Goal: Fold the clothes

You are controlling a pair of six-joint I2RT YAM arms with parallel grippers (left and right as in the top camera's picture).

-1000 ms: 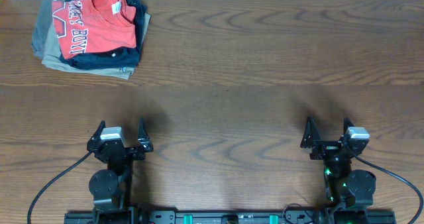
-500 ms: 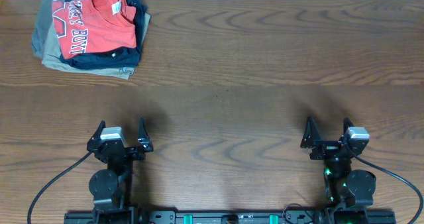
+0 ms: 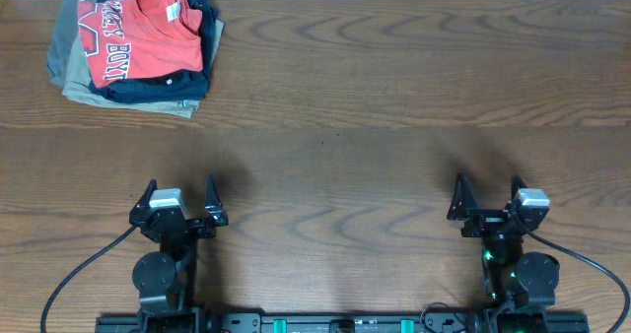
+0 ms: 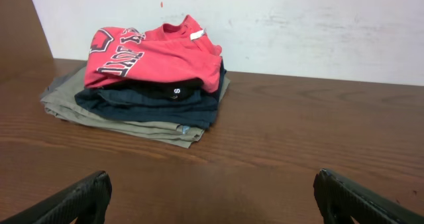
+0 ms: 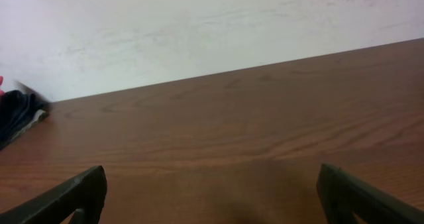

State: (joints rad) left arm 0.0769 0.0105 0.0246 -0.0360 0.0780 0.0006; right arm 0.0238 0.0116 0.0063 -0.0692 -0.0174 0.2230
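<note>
The coral-red T-shirt (image 3: pixel 138 30) with white block lettering lies folded on top of a stack at the table's far left corner. It also shows in the left wrist view (image 4: pixel 156 55). My left gripper (image 3: pixel 179 199) is open and empty near the front edge, far from the shirt; its fingers show in its wrist view (image 4: pixel 212 201). My right gripper (image 3: pixel 488 197) is open and empty near the front right, and its wrist view (image 5: pixel 212 197) shows only bare wood between the fingers.
Under the shirt lie dark navy and black folded garments (image 3: pixel 168 85) and a khaki folded garment (image 3: pixel 74 72). The stack's edge shows at the left of the right wrist view (image 5: pixel 16 114). A white wall (image 4: pixel 298 25) runs behind the wooden table (image 3: pixel 375 97).
</note>
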